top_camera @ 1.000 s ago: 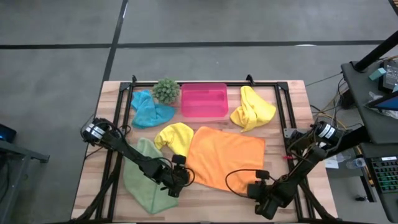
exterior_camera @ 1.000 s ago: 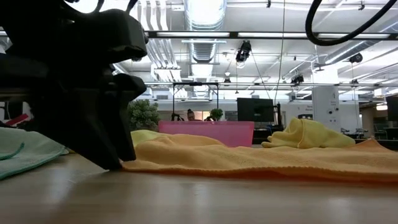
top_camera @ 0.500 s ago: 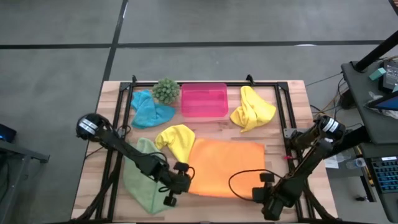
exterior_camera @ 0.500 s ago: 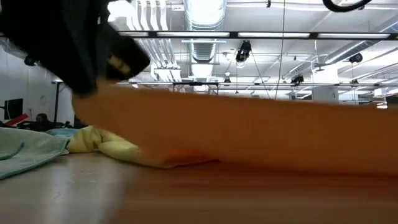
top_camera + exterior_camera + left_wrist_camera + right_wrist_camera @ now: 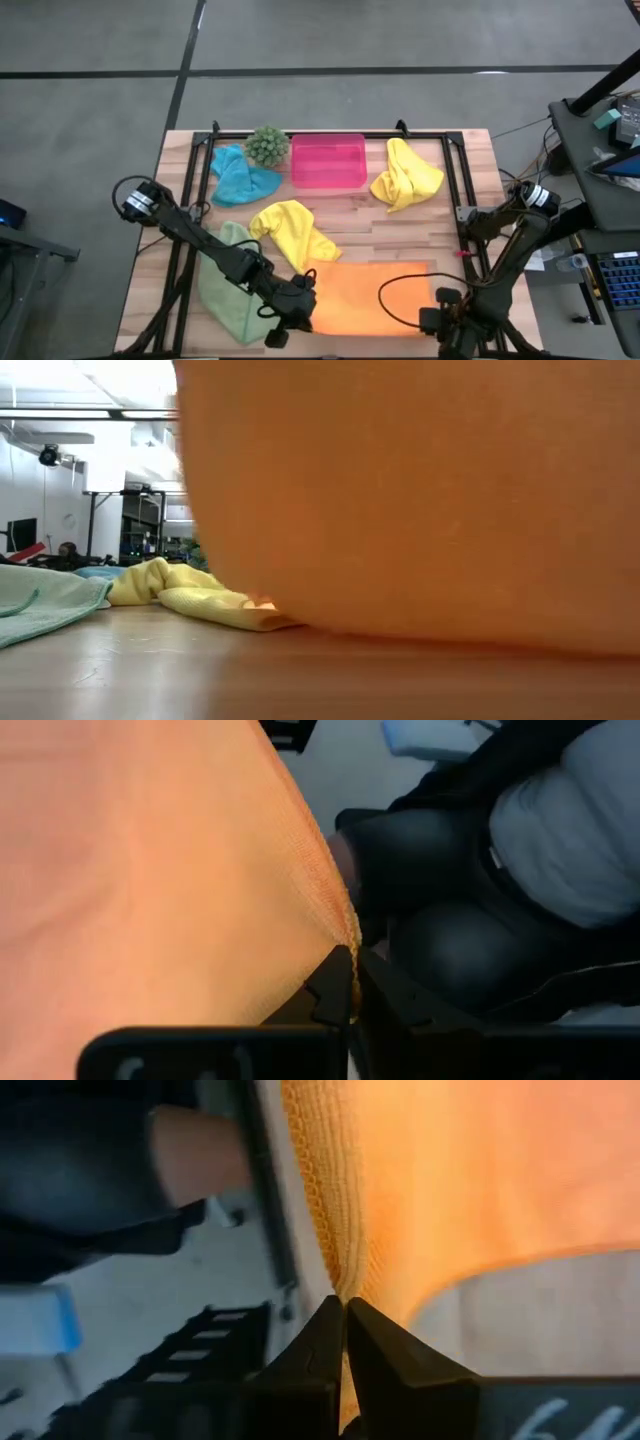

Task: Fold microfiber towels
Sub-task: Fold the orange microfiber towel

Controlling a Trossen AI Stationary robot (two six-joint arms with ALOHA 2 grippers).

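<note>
Corners of the orange towel [image 5: 372, 298], lying at the near edge of the tabletop [image 5: 400, 232], are clamped by the left end effector [image 5: 300, 312] and right end effector [image 5: 441, 322], which should travel level and together so the fold lands square.

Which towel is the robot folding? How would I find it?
Look at the wooden table from above and find its near edge, the side far from the pink tray. The orange towel hangs there, pinched between the left gripper and right gripper. It's the only orange one.
</note>
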